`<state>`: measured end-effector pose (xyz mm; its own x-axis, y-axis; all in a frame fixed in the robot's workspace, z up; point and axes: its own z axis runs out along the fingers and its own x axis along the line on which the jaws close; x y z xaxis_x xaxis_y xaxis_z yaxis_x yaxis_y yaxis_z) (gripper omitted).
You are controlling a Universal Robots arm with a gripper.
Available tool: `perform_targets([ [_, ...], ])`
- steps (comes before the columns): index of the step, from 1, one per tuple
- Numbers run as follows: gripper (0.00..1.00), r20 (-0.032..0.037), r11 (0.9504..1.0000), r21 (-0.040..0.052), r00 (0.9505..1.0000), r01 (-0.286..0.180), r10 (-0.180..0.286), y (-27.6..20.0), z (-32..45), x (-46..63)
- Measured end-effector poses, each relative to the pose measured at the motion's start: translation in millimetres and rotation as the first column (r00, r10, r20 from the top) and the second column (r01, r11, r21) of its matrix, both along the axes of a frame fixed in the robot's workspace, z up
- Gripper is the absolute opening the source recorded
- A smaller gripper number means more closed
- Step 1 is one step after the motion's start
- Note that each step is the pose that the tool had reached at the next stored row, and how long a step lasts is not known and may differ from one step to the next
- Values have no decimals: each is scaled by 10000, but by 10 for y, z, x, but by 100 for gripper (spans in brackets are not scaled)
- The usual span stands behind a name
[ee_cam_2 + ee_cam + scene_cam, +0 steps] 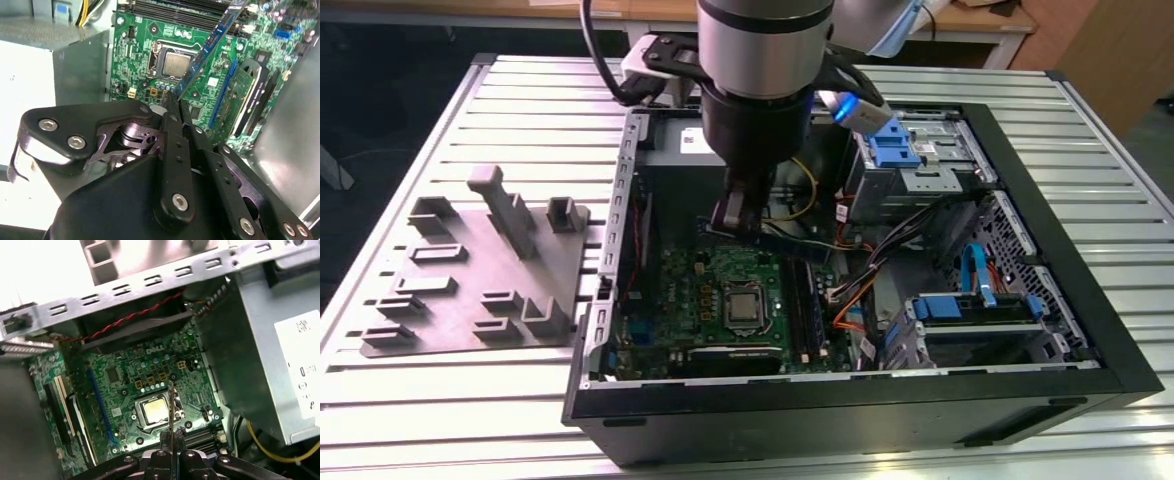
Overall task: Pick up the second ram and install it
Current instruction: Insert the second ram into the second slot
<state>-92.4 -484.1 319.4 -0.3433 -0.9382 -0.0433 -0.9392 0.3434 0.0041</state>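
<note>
Second ram (210, 47) is pinched by one end between the gripper's (172, 97) fingers, which are closed tight on the thin blue-green stick. From the exterior view it hangs under the gripper (734, 215), clear of the green motherboard (707, 300) and tilted, not seated in any slot. In the first wrist view the stick (171, 410) shows edge-on as a thin line rising from the gripper (171, 455). Below it lies the square metal processor socket (175, 62), and in the second wrist view the stick's free end points over that socket toward the dark memory slots (170, 7). Beyond the board stands the grey power-supply box (260, 355) against the wall of the open computer case (854, 400). Farther off, at the exterior view's left, a grey fixture plate (467, 270) lies on the slatted metal table (454, 400).
</note>
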Motion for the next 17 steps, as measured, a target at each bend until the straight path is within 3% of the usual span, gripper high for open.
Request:
perform_targets([
  [5, 13, 0, 9960, 0, 9960, 898, -898, 0, -12, 0],
  [9, 13, 0, 9867, 0, 9867, 1628, -1628, 0, -23, 0],
  [12, 13, 0, 9766, 0, 9766, 2152, -2152, 0, -31, 0],
  [17, 13, 0, 9528, 0, 9528, 3036, -3036, 0, -44, 0],
])
